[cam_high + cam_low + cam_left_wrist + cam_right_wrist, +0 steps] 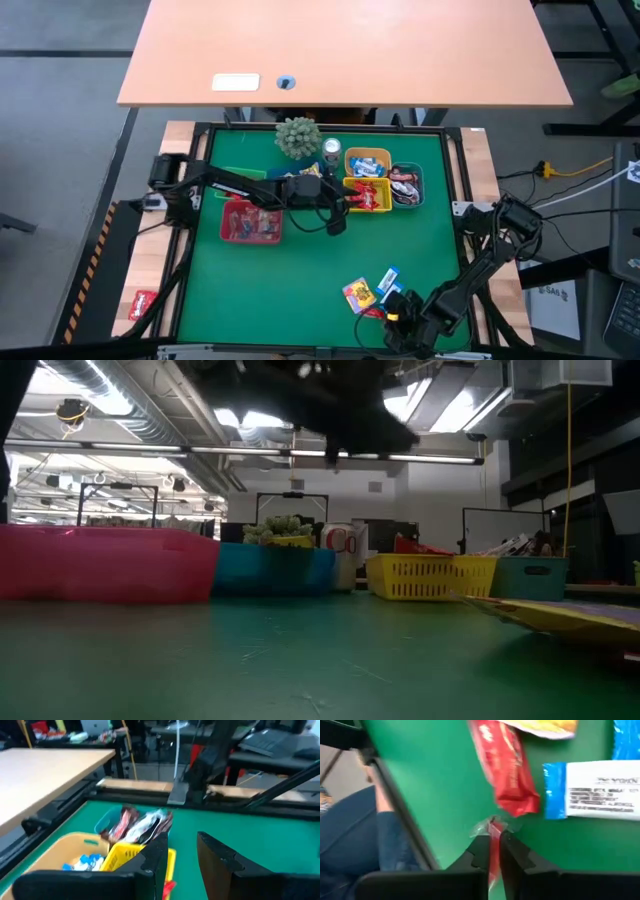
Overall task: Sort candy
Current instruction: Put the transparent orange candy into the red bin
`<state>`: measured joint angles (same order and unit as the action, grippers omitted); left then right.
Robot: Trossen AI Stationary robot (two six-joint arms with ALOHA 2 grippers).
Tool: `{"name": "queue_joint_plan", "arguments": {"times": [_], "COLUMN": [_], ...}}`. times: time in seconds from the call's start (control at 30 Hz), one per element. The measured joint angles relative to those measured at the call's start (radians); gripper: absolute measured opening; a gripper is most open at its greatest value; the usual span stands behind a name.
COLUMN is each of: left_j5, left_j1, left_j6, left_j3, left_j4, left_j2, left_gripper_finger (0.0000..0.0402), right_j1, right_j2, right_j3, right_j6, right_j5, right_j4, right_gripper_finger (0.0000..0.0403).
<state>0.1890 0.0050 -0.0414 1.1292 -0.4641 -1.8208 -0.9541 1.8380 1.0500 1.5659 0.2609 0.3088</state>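
Note:
A small pile of loose candy [366, 292] lies on the green mat near its near edge: a yellow one, a red one [503, 767] and blue-and-white ones [600, 790]. My right gripper [396, 312] is down at this pile, shut on a red candy [493, 851]. My left gripper [336, 216] hovers open over the yellow bin [131, 856], holding nothing. More candy fills the bins: red in the red bin [250, 222] and the yellow bin [368, 195], blue-and-white in the orange bin [367, 162], dark in the teal bin [406, 185]. My right gripper pinches a red candy between its two fingers, and the wrapper shows edge-on in the narrow gap. Its crimped end [491, 826] sticks out past the fingertips, close to the red candy on the mat. The fingers point down at the mat. Whether the candy is lifted clear cannot be told.
A potted plant [298, 136] and a silver can [331, 150] stand by the bins at the mat's far side. A black frame rims the mat. A wooden desk [340, 50] lies beyond. A blue sleeve [355, 835] shows past the mat's edge in the right wrist view.

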Motion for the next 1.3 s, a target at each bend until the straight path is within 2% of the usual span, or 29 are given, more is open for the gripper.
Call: {"name": "queue_joint_plan", "arguments": {"times": [0.17,0.3,0.5,0.63,0.7,0.83,0.93,1.03,1.13,1.3], "left_j5": [0.000,0.000,0.000,0.019,0.058,0.193,0.273,0.305,0.329,0.430], "left_j1": [-0.038,-0.082,-0.161,-0.221,-0.264,-0.371,-0.447,-0.512,-0.565,-0.624], "left_j6": [0.000,0.001,0.025,-0.041,-0.073,-0.133,-0.192,-0.240,-0.283,-0.326], "left_j3": [0.001,0.001,0.001,0.001,0.001,0.001,0.001,0.001,0.001,0.000], "left_j4": [0.146,0.300,0.564,0.717,0.781,0.880,0.918,0.930,0.929,0.928], "left_j2": [0.113,0.228,0.385,0.483,0.524,0.563,0.564,0.564,0.564,0.564], "left_gripper_finger": [0.0092,0.0092,0.0092,0.0092,0.0092,0.0092,0.0092,0.0092,0.0092,0.0092], "right_j1": [0.017,0.054,0.164,0.293,0.367,0.516,0.622,0.714,0.790,0.878], "right_j2": [-0.069,-0.123,-0.198,-0.218,-0.218,-0.218,-0.218,-0.218,-0.217,-0.169], "right_j3": [0.034,0.073,0.135,0.170,0.184,0.186,0.183,0.182,0.182,0.181], "right_j6": [-0.063,-0.210,-0.639,-0.974,-1.118,-1.348,-1.451,-1.521,-1.556,-1.575], "right_j5": [0.005,0.009,0.022,0.068,0.058,-0.037,-0.104,-0.154,-0.190,-0.245], "right_j4": [0.002,0.008,0.053,0.035,0.010,-0.092,-0.179,-0.257,-0.319,-0.478], "right_gripper_finger": [0.0015,0.0024,0.0022,0.0023,0.0023,0.0023,0.0023,0.0023,0.0023,0.0024]}}
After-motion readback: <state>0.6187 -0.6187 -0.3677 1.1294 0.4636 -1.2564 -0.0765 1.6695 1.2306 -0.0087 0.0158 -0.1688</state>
